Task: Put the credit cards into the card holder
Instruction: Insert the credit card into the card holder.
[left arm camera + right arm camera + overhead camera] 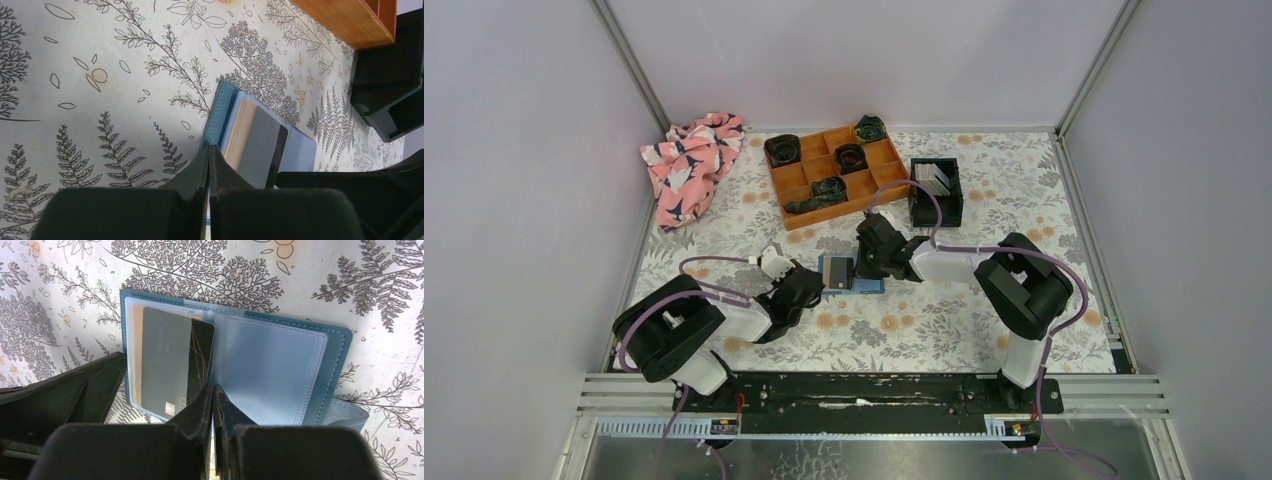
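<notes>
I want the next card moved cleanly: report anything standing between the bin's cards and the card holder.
Nothing loose lies between the credit cards and the card holder; only the right tool sits there, at the holder.

One camera looks down from high behind the near edge; both wrist cameras view the card holder [270, 365] close-up, mid-frame in all.

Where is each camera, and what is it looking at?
Top external: above, behind the arms, looking down on the table; left gripper and right gripper meet at the card holder.
Left wrist: on the left arm, looking past its shut fingers at the card holder's edge.
Right wrist: on the right arm, looking past its shut fingers into the open pages.
Shared: both wrist views show the dark card.
</notes>
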